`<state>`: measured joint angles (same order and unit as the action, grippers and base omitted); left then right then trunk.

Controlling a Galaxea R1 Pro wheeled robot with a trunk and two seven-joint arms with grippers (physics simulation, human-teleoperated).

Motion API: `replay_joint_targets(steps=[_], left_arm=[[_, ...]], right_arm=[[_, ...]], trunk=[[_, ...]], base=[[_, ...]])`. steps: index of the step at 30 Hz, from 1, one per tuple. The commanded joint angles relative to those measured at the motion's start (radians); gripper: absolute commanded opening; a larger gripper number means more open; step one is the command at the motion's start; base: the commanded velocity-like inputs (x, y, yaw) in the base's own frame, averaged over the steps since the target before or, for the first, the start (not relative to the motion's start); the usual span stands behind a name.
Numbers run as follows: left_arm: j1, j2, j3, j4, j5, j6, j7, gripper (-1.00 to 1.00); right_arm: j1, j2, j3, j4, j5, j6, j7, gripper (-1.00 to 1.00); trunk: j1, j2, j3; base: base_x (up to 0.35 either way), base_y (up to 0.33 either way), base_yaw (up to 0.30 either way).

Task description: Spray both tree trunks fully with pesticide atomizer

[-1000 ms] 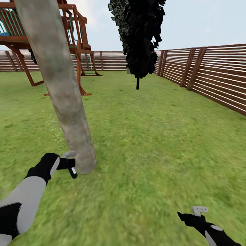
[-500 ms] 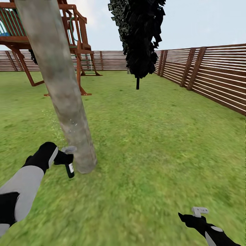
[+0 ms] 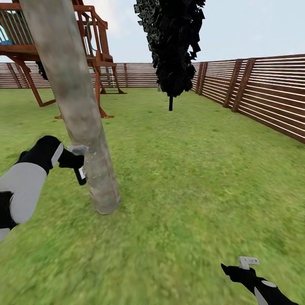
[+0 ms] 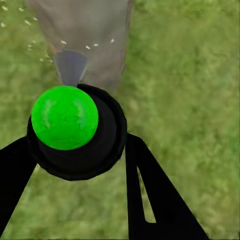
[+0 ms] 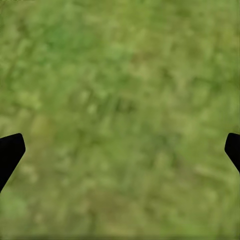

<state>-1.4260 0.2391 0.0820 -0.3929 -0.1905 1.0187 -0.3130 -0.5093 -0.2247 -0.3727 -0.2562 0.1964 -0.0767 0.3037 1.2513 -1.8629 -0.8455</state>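
Pincer fingers of the left pincer (image 3: 74, 163) are pressed together on the pesticide atomizer (image 3: 80, 169), which hangs above the lawn with its dark body pointing downward and its light grey trigger head (image 3: 79, 149) turned toward the tree trunk (image 3: 80, 114). In the left wrist view the two black fingers (image 4: 150, 195) stand on both sides of the round dark bottle (image 4: 95, 145), the green spot (image 4: 64, 117) is bright on its end, and the grey nozzle (image 4: 70, 66) points at the trunk (image 4: 100, 30). The nozzle is just beside the bark; whether it touches I cannot tell. Small pale specks of pesticide (image 3: 94, 153) sit on the trunk near the nozzle, and some more float in the air in the left wrist view (image 4: 64, 43). The trunk is thick, mottled grey and brown, and it leans up toward the left from its foot in the grass (image 3: 178, 203). The right pincer (image 3: 237, 267) is low at the right, well apart from the trunk, over bare grass; its two dark fingertips (image 5: 10, 150) stand wide apart at the edges of the right wrist view, with nothing between them. Further away a second tree with dark ragged foliage (image 3: 173, 46) stands near the brown slatted fence (image 3: 262, 93), and a wooden play tower (image 3: 91, 51) stands behind the trunk.
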Motion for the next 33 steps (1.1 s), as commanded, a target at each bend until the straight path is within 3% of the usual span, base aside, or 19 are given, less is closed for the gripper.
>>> replay_joint_targets(steps=[1,5,7,9,10,12,16,20,22,27,29,30,33], left_arm=[[0.007,0.000,-0.013,0.018,-0.003,-0.003,0.000,-1.00],[0.084,0.001,-0.022,0.056,-0.010,-0.011,0.000,-1.00],[0.083,0.021,-0.020,0.050,-0.009,-0.005,-0.001,-1.00],[0.048,0.042,-0.018,0.041,-0.009,0.000,-0.001,-1.00],[-0.013,0.058,-0.019,0.045,-0.006,0.001,-0.001,-1.00],[-0.076,0.077,-0.019,0.048,-0.005,0.002,-0.001,-1.00],[-0.087,0.075,-0.020,0.052,-0.006,0.001,-0.001,-1.00],[0.048,0.061,-0.016,0.073,-0.003,-0.014,-0.004,-1.00],[0.126,0.053,-0.016,0.072,-0.003,-0.021,-0.040,-1.00],[0.163,0.056,-0.021,0.024,-0.005,-0.022,-0.122,-1.00],[0.188,0.054,-0.020,-0.007,-0.011,-0.024,-0.117,-1.00],[0.242,0.051,-0.017,-0.018,-0.012,-0.043,-0.110,-1.00],[0.344,0.006,-0.010,-0.016,-0.007,-0.150,-0.030,-1.00]], right_arm=[[0.000,0.000,0.000,0.000,0.000,0.000,0.000,1.00],[0.000,0.001,0.000,0.000,0.000,0.000,0.000,1.00],[0.000,0.001,0.000,0.000,0.000,0.000,0.000,1.00],[0.000,0.001,0.000,0.000,0.000,0.000,0.000,1.00],[0.000,0.000,0.000,0.000,0.000,0.000,0.000,1.00],[0.000,0.001,0.000,0.000,0.000,0.000,0.000,1.00],[0.000,0.001,0.000,0.000,0.000,0.000,0.000,1.00],[0.000,0.001,0.000,0.000,0.000,0.000,0.000,1.00],[0.000,0.001,0.000,0.000,0.000,0.000,0.000,1.00],[0.000,0.001,0.000,0.000,0.000,0.000,0.000,1.00],[0.000,0.001,0.000,0.000,0.000,0.000,0.000,1.00],[0.000,0.002,0.000,0.000,0.000,0.000,0.000,1.00],[0.000,0.003,0.000,0.000,0.000,0.001,0.000,1.00]], trunk=[[0.000,0.000,0.000],[0.000,0.000,0.000],[0.000,0.000,0.000],[0.000,0.000,0.000],[0.000,0.000,0.000],[0.000,0.000,0.000],[0.000,0.000,0.000],[0.000,0.000,0.000],[0.000,0.000,0.000],[0.000,0.000,0.000],[0.000,0.000,0.000],[0.000,0.000,0.000],[0.000,0.000,0.000]], base=[[0.000,0.000,0.000],[0.000,0.000,0.000],[0.000,0.000,0.000],[0.000,0.000,0.000],[0.000,0.000,0.000],[0.000,0.000,0.000],[0.000,0.000,0.000],[0.000,0.000,0.000],[0.000,0.000,0.000],[0.000,0.000,0.000],[0.000,0.000,0.000],[0.000,0.000,0.000],[0.000,0.000,0.000]])
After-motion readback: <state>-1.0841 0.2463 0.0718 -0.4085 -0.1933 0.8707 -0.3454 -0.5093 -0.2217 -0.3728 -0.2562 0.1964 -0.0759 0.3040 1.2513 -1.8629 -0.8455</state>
